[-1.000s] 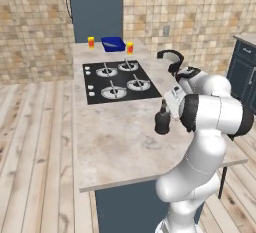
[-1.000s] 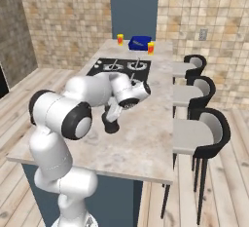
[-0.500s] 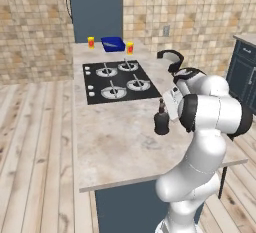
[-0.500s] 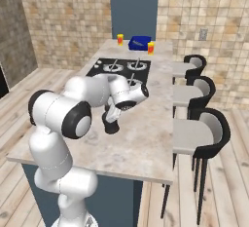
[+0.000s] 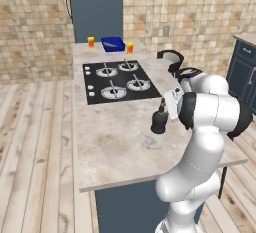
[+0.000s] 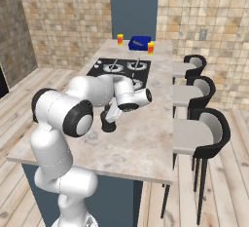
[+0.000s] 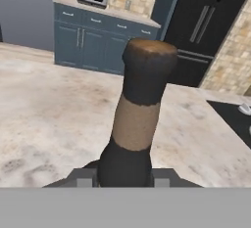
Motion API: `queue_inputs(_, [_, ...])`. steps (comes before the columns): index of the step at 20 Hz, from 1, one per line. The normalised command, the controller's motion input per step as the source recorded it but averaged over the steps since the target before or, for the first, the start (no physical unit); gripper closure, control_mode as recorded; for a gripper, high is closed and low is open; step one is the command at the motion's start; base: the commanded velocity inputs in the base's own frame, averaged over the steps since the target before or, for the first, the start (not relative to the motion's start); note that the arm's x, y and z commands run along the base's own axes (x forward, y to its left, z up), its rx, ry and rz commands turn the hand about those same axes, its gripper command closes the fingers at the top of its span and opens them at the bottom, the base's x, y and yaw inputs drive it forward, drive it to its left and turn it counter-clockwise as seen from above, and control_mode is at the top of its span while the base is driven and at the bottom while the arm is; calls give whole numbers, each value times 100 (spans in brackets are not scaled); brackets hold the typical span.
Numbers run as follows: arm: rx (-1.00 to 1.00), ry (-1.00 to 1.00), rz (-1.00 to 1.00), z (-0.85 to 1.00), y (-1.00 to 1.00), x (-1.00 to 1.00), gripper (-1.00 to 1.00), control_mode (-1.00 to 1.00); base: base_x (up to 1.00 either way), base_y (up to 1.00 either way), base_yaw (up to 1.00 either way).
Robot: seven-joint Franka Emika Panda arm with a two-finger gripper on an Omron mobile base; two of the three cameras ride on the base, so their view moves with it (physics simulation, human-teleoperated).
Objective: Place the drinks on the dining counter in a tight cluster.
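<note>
Beige marble-look tabletop [image 5: 115, 142] on a dark blue base stands in a kitchen with tan tiled walls and a pale wood plank floor. Set into its far half is a black four-burner cooktop [image 5: 119, 79]. The squat black bottle [image 5: 159, 121] stands upright on the bare stone just in front of the cooktop's near right corner, about midway across the width of the tabletop. The end effector [image 7: 125, 175] is closed on this bottle low down, at the shoulder below the neck, with one dark fingertip seen on each side of the body in the hand view; the tan band and dark cap of the neck rise clear above the grip. In the right base view the same bottle [image 6: 108, 121] sits under the white wrist, its base on or very near the stone; whether it is touching cannot be told. At the far end of the tabletop lie a blue tray [image 5: 113, 44] and two small yellow-red jars, one [image 5: 91, 42] to its left and one [image 5: 129, 48] to its right, well apart from the bottle. Three black stools with pale seats [image 6: 199, 128] line the right side of the tabletop. The hand view shows dark blue cabinets [image 7: 98, 38] and a black refrigerator [image 7: 206, 26] across the room.
</note>
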Motion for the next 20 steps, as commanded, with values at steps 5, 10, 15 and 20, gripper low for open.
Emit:
queue_inputs(5, [7, 0, 0, -3, 0, 0, 100, -100, 0, 0, 0])
queue_inputs(10, [0, 0, 0, -8, 0, 0, 100, -100, 0, 0, 0])
queue_inputs(15, [-5, 0, 0, -1, 0, 0, 100, -100, 0, 0, 0])
queue_inputs(20, [-5, 0, 0, 0, 0, 0, 100, -100, 0, 0, 0])
